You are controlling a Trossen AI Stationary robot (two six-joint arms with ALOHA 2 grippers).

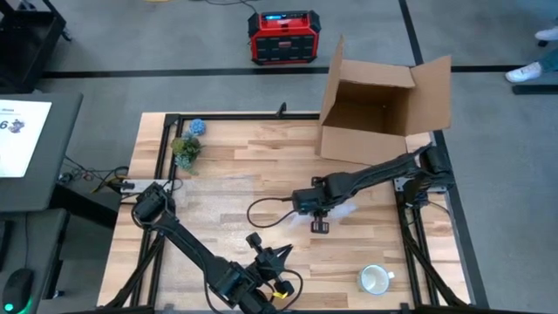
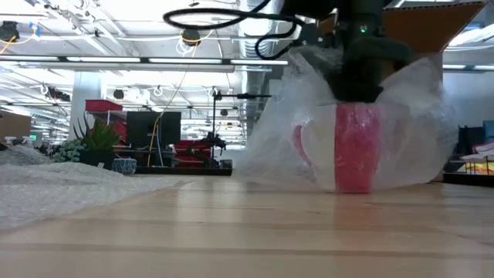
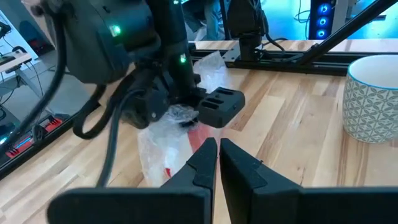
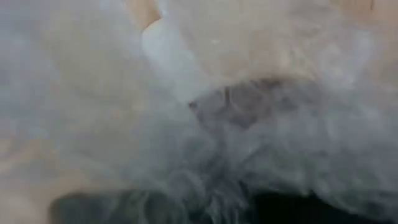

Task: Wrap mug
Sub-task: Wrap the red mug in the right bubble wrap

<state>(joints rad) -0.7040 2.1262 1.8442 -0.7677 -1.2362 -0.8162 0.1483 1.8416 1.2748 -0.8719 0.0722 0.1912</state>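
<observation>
The table is pale, smooth wood planks with a faint sheen. Crinkled, clear glossy plastic wrap covers a red mug, while the white mug looks like glazed ceramic with a fine geometric pattern. The box is matt brown cardboard.
</observation>
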